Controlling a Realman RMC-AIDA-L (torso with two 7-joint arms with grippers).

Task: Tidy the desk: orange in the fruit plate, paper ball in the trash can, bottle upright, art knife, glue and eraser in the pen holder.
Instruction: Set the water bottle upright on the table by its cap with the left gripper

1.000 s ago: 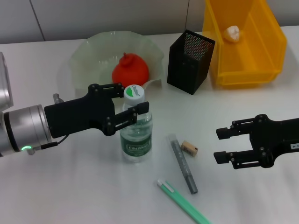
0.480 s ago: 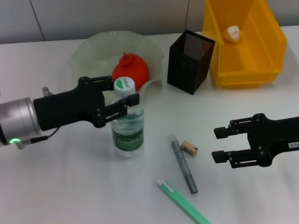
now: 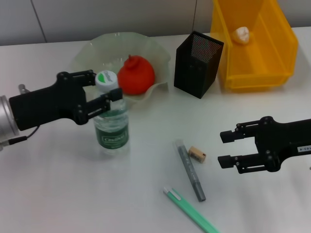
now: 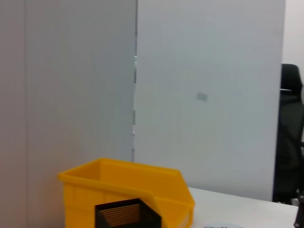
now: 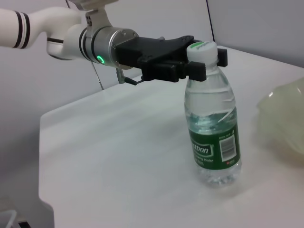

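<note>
You see the left gripper (image 3: 102, 87) clamped on the upright clear plastic water bottle's (image 3: 112, 127) neck, just before the pale green ruffled glass fruit plate (image 3: 92, 53); the right gripper (image 3: 227, 148) hangs spread and empty beside the tiny tan eraser (image 3: 198, 154).

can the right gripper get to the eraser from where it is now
Probably yes. The right gripper hovers open just beside the eraser, with bare desk between them; only the grey pen-like tool lies on the eraser's far side.
</note>
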